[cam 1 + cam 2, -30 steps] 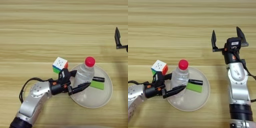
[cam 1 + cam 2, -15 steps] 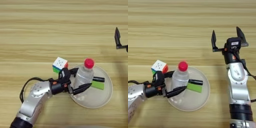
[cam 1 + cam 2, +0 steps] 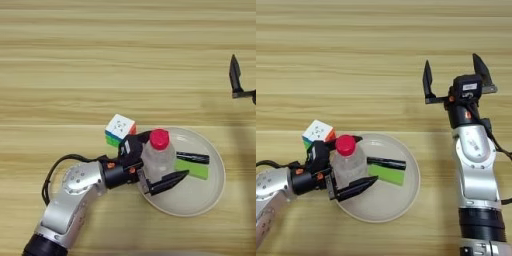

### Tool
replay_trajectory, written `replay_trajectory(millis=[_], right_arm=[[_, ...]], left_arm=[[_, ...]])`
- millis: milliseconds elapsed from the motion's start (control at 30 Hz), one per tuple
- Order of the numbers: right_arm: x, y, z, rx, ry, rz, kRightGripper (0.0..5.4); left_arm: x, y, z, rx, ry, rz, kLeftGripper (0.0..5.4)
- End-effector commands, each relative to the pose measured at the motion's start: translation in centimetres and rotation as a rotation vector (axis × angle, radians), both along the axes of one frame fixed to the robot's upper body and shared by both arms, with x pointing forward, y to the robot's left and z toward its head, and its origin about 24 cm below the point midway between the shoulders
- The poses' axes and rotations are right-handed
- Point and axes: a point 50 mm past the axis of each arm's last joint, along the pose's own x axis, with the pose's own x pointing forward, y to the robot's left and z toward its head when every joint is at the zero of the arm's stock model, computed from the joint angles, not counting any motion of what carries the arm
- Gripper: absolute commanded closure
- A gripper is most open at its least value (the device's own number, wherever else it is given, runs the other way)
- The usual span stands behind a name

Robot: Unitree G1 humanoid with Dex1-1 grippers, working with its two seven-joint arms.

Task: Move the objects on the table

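A clear bottle (image 3: pixel 156 161) with a red cap (image 3: pixel 159 139) stands over the left rim of the round cream plate (image 3: pixel 212 192). My left gripper (image 3: pixel 367 159) is open around the bottle, one black finger (image 3: pixel 166 182) along its near side and the other behind it. The multicoloured cube (image 3: pixel 120 129) lies on the table (image 3: pixel 75 75) just left of the plate, close behind the left gripper's wrist. My right gripper (image 3: pixel 451 64) is held open above the table at the far right, apart from everything.
On the plate lie a black marker (image 3: pixel 193 158) and a green block (image 3: pixel 193 169), right of the bottle. The left forearm (image 3: pixel 75 192) comes in from the lower left, with a black cable looping beside it.
My left gripper has opened around the bottle. The right arm, cube, marker and green block have stayed put.
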Motion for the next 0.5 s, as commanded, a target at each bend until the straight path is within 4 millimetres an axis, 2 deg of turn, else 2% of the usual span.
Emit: replay_trajectory(millis=[33, 233, 500], right_arm=[[0.2, -0.1, 0.2, -0.005, -0.002, 0.0, 0.0], [0.2, -0.1, 0.2, -0.004, -0.002, 0.001, 0.0], [0.3, -0.1, 0.2, -0.006, -0.005, 0.001, 0.0]], left_arm=[[0.1, -0.1, 0.3, 0.003, -0.024, -0.004, 0.01], [0.3, 0.1, 1.3, -0.02, -0.061, 0.015, 0.01], [1.2, 0.4, 4.4, -0.142, -0.143, 0.115, 0.01]])
